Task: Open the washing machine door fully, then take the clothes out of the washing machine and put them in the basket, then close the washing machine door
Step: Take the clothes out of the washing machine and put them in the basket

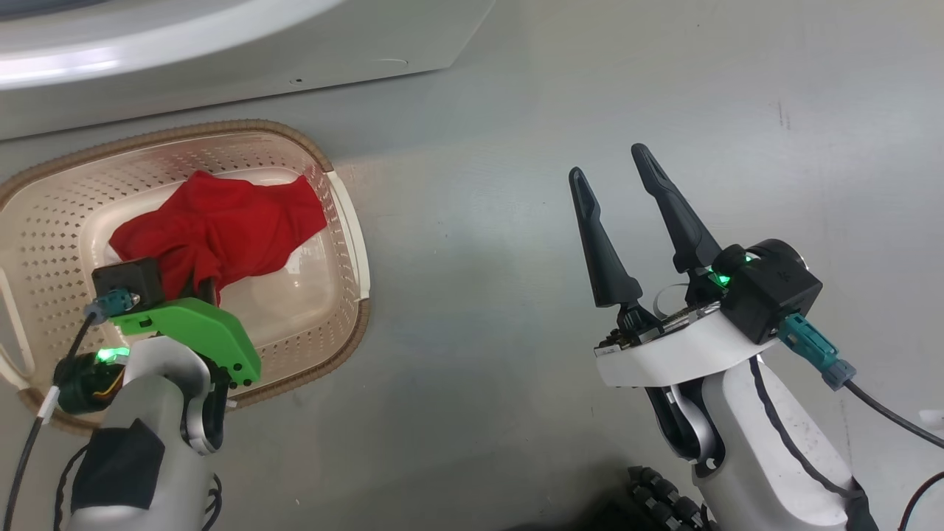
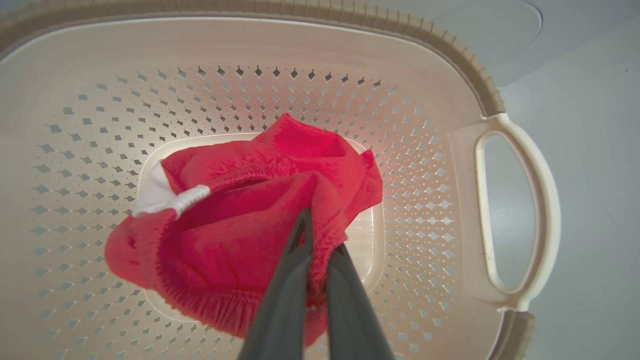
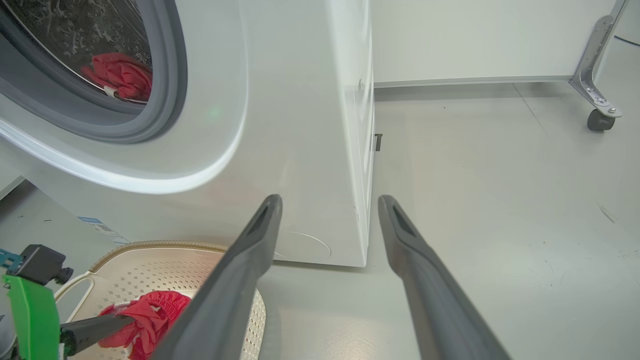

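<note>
Lower centre of the left wrist view: the left gripper (image 2: 320,232) is clenched on a red garment (image 2: 240,220) lying in the basket (image 2: 450,60), while the right gripper (image 1: 606,161), at the head view's right, stands spread and empty. The unloading step looks half done. Next, the left likely must let go, then fetch the other red garment (image 3: 120,75) in the washing machine (image 3: 300,100), upper left of the right wrist view.

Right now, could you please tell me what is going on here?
The left claw is shut on a red garment, holding it down inside the basket. The right claw hangs open and empty above the floor. A second red garment lies inside the washing machine, not yet taken out.
</note>
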{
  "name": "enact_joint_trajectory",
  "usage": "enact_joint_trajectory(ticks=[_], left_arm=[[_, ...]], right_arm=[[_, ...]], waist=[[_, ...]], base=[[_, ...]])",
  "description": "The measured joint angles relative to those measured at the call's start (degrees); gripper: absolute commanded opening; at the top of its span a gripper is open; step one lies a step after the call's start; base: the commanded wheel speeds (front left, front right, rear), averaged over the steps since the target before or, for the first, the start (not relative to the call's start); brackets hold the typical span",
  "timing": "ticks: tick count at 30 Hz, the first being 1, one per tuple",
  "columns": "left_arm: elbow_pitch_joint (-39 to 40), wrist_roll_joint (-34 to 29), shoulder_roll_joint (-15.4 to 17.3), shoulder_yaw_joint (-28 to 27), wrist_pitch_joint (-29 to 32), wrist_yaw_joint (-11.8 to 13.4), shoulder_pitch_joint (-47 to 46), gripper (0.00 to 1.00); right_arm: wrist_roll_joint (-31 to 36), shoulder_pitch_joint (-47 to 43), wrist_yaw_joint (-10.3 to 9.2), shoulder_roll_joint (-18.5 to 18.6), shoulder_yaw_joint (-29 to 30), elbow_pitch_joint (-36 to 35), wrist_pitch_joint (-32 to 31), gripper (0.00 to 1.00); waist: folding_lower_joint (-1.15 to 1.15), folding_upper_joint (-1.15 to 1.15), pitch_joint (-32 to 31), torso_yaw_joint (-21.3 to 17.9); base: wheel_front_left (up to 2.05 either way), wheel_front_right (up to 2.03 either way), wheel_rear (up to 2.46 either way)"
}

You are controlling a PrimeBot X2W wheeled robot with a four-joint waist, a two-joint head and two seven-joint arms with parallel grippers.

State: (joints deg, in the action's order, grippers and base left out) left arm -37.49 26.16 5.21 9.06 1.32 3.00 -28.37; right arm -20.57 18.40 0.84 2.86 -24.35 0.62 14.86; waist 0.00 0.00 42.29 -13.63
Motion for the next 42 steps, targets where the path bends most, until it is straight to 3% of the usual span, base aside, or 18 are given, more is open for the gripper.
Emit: enact_joint_trajectory(ticks=[6,9,10,11,27,32,42], left_arm=[[-4.58,0.26,-0.13,-0.03,0.37,-1.07,-2.68,0.0],[-5.69,0.58,-0.3,-0.05,0.37,-1.38,-3.03,0.39],[-6.3,0.8,-0.42,-0.11,0.37,-1.47,-3.16,0.62],[-6.78,1.09,-0.53,-0.19,0.35,-1.57,-3.26,1.0],[-9.93,2.92,-1.93,-1.77,-9.89,-4.22,-3.61,1.0],[-7.78,2.91,-2.34,-1.11,-14.5,-5.92,-3.55,1.0],[-1.01,-0.33,-2.38,0.56,-15.61,-6.83,-1.09,1.0]], right_arm=[[0.0,0.29,-0.46,0.0,0.33,0.63,0.0,1.0],[0.0,0.34,-0.49,0.0,0.47,0.92,0.01,1.0],[0.0,0.35,-0.49,0.01,0.49,1.01,0.0,1.0],[0.0,0.37,-0.49,0.01,0.51,1.13,0.0,1.0],[0.03,0.84,-0.32,0.02,1.83,5.1,0.0,1.0],[0.51,-0.16,-0.29,0.03,3.04,6.64,0.01,1.0],[0.63,-3.83,0.26,0.08,4.7,9.18,0.0,1.0]], waist=[[0.0,0.0,0.22,0.23],[0.0,0.0,-0.06,0.37],[0.0,0.0,-0.22,0.45],[0.0,0.0,-0.39,0.53],[0.0,0.0,-7.65,2.14],[0.0,0.0,-11.13,3.21],[0.0,0.0,-18.81,5.93]], base=[[0.0,0.0,0.0],[0.0,0.0,0.0],[0.0,0.0,0.0],[0.0,0.0,0.0],[0.0,0.0,0.0],[0.0,0.0,0.0],[0.0,0.0,0.0]])
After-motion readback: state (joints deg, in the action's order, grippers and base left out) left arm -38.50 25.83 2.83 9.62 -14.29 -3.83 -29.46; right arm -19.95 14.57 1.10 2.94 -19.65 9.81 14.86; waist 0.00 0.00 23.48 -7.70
